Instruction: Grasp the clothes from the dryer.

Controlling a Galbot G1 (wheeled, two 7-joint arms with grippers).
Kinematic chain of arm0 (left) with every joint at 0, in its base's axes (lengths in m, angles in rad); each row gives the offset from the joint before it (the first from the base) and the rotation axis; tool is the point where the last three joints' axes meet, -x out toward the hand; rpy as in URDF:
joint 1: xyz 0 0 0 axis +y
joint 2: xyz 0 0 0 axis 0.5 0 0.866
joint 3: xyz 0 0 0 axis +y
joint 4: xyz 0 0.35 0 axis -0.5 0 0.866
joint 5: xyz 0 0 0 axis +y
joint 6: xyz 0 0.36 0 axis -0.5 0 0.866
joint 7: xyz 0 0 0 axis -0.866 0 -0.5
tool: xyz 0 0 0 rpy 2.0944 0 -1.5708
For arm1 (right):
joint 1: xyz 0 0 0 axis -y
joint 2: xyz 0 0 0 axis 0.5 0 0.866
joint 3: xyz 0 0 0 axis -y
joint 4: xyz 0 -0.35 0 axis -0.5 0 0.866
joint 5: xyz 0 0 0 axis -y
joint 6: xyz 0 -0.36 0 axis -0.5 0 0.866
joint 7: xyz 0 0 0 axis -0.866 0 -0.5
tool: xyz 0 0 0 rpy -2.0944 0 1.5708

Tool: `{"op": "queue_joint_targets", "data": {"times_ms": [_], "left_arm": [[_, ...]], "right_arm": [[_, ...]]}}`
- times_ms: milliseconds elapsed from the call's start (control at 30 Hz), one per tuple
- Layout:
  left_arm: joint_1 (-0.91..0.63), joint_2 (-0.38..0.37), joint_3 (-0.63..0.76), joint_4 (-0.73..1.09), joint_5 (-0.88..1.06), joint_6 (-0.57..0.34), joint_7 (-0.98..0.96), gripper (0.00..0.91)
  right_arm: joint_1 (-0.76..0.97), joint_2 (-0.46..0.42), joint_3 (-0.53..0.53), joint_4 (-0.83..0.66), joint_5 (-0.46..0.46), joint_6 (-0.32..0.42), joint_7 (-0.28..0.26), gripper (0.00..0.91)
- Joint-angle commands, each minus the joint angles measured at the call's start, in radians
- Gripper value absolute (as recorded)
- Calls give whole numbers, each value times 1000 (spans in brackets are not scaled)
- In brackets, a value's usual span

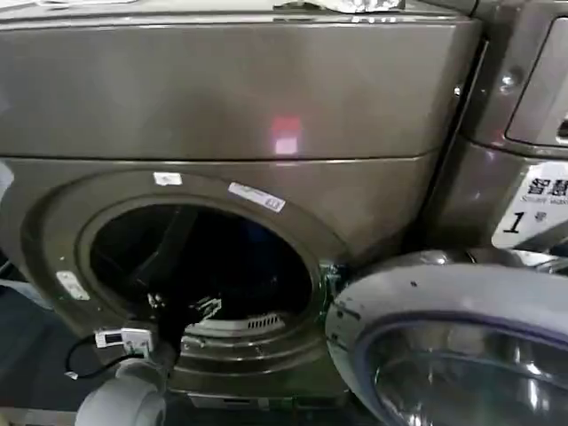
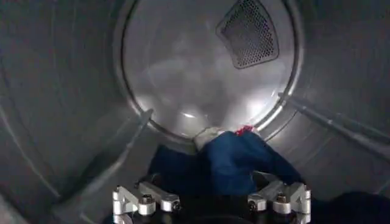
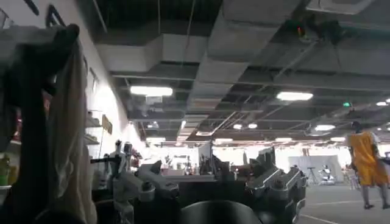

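Bronze-grey machines fill the space ahead, and the dryer (image 1: 222, 115) stands with its glass door (image 1: 461, 346) swung open at the near right, so the drum is ready to reach into. The left gripper (image 2: 211, 204) is already inside the drum, jaws spread wide and holding nothing, with the clothes (image 2: 234, 161) heaped on the drum floor just beyond its fingers (image 2: 146, 201). Grasping and lifting out remain; the right gripper (image 3: 213, 195) waits outside, its jaw state unclear.
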Motion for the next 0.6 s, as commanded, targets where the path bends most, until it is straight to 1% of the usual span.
{"op": "queue_joint_targets", "data": {"times_ms": [33,233,467,600], "left_arm": [[-5,-1,3,11,4,49,0,907],[-49,-16,24,47,28,49,-3,907],[-230,-20,68,200,39,49,-30,907],[-309,-25,62,301,55,35,-32,907]], "right_arm": [[0,2,-2,1,1,6,1,907],[-5,-1,8,-17,0,24,2,907],[-4,0,-1,-6,-1,27,2,907],[-3,-3,-7,-2,-1,27,1,907]]}}
